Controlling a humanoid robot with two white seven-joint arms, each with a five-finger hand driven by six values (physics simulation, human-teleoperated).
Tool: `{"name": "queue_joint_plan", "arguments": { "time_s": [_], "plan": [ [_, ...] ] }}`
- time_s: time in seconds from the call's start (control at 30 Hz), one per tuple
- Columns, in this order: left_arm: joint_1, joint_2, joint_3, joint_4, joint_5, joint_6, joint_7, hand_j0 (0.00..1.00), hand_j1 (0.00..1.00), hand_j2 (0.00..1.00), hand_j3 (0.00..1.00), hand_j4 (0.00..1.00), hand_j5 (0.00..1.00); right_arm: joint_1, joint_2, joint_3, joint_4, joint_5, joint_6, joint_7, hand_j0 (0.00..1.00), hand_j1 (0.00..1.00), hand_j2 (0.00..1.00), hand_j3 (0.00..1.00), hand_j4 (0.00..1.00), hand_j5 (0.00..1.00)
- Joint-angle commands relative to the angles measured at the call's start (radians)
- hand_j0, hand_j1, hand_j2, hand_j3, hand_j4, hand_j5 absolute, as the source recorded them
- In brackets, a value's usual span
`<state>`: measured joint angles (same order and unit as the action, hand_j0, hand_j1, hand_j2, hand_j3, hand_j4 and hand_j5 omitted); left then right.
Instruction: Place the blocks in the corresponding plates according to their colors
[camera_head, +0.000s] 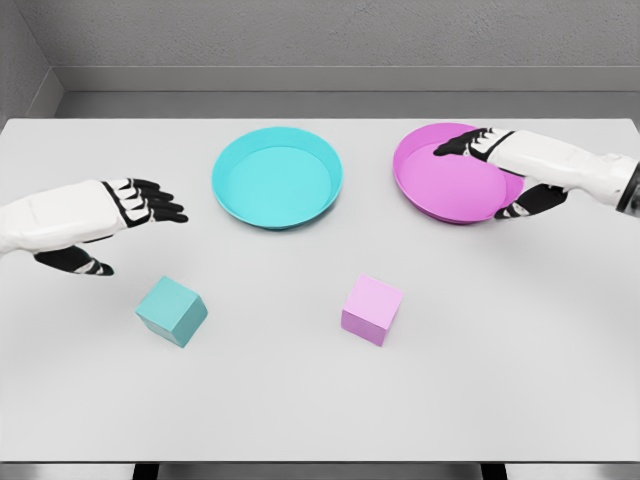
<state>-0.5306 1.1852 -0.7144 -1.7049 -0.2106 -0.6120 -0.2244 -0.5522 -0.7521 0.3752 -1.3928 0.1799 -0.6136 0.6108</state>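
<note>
Below the left hand (140, 205), open and empty: teal block (171, 311), ungrasped.
Next, I judge: lower, grasp, carry right to teal plate (277, 178).

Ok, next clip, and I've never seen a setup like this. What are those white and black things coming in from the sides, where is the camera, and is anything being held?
This is a simulator's render, seen from a camera on a humanoid robot's head, looking down at a white table. The white arms end in five-finger hands with black fingers. The left hand hovers open above the table, holding nothing. The right hand is over the round magenta plate, fingers spread along its rim; whether it touches the plate I cannot tell. Beside that plate sits a round turquoise plate. Nearer the camera lie a turquoise cube block and a pink cube block, both on the table, neither held nor in a plate yet.
</note>
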Motion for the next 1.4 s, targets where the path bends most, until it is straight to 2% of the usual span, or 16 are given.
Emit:
{"name": "queue_joint_plan", "arguments": {
  "time_s": [0.0,0.1,0.17,0.2,0.23,0.3,0.37,0.47,0.53,0.67,0.8,1.0,1.1,1.37],
  "plan": [
    [-0.002,-0.004,-0.002,0.001,0.007,0.001,-0.010,1.00,1.00,1.00,1.00,1.00,1.00,-0.005,0.004,-0.004,0.006,0.007,0.003,0.000,1.00,1.00,1.00,1.00,1.00,1.00],
    [-0.014,0.011,-0.033,-0.009,0.008,0.001,-0.015,1.00,1.00,1.00,1.00,1.00,1.00,-0.025,0.004,-0.010,0.008,0.007,0.003,0.000,1.00,1.00,1.00,1.00,1.00,1.00],
    [-0.035,0.022,-0.094,-0.018,0.011,0.001,-0.088,1.00,1.00,1.00,1.00,1.00,1.00,-0.029,0.004,-0.010,0.009,0.007,0.003,0.000,1.00,1.00,1.00,1.00,1.00,1.00],
    [-0.039,0.021,-0.131,-0.036,0.011,0.001,-0.098,1.00,1.00,1.00,1.00,1.00,1.00,-0.029,0.004,-0.009,0.008,0.009,0.003,0.000,1.00,1.00,1.00,1.00,1.00,1.00],
    [-0.042,0.019,-0.166,-0.045,0.013,0.001,-0.102,1.00,1.00,1.00,1.00,1.00,1.00,-0.028,0.004,-0.007,0.003,0.039,0.003,0.000,1.00,1.00,1.00,1.00,1.00,1.00],
    [-0.040,0.019,-0.172,-0.044,0.034,0.001,-0.102,1.00,1.00,1.00,1.00,1.00,1.00,-0.028,0.005,-0.004,-0.006,0.130,0.003,0.000,1.00,1.00,1.00,1.00,1.00,1.00],
    [-0.040,0.016,-0.191,-0.042,0.040,0.001,-0.102,1.00,1.00,1.00,1.00,1.00,1.00,-0.025,0.004,0.013,-0.049,0.145,0.003,0.000,1.00,1.00,1.00,1.00,1.00,1.00],
    [-0.040,0.005,-0.194,-0.042,0.042,0.001,-0.102,1.00,1.00,1.00,1.00,1.00,1.00,-0.031,-0.004,0.155,-0.135,0.145,0.003,0.000,1.00,1.00,1.00,1.00,1.00,1.00],
    [-0.042,-0.009,-0.195,-0.042,0.039,0.001,-0.102,1.00,1.00,1.00,1.00,1.00,1.00,-0.031,-0.006,0.209,-0.146,0.153,0.003,0.000,1.00,1.00,1.00,1.00,1.00,1.00],
    [-0.042,-0.056,-0.195,-0.012,0.034,0.001,-0.101,1.00,1.00,1.00,1.00,1.00,1.00,-0.023,-0.006,0.228,-0.192,0.190,0.003,0.000,1.00,1.00,1.00,1.00,1.00,1.00],
    [-0.040,-0.056,-0.198,-0.004,0.025,0.001,-0.102,1.00,1.00,1.00,1.00,1.00,1.00,-0.020,-0.004,0.268,-0.218,0.190,0.003,0.000,0.99,0.99,0.99,0.99,0.99,0.99],
    [-0.035,-0.058,-0.198,0.011,0.002,0.001,-0.102,1.00,1.00,1.00,1.00,1.00,1.00,-0.018,0.004,0.277,-0.248,0.190,0.003,0.000,1.00,1.00,1.00,1.00,1.00,1.00],
    [-0.035,-0.058,-0.198,0.031,0.002,0.001,-0.102,1.00,1.00,1.00,1.00,1.00,1.00,-0.018,0.004,0.327,-0.284,0.191,0.003,0.000,1.00,1.00,1.00,1.00,1.00,1.00],
    [-0.031,-0.085,-0.198,0.034,-0.021,0.001,-0.104,1.00,1.00,1.00,1.00,1.00,1.00,-0.017,0.020,0.335,-0.311,0.194,0.003,0.000,0.99,0.99,0.99,0.99,0.99,0.99]
  ]
}}
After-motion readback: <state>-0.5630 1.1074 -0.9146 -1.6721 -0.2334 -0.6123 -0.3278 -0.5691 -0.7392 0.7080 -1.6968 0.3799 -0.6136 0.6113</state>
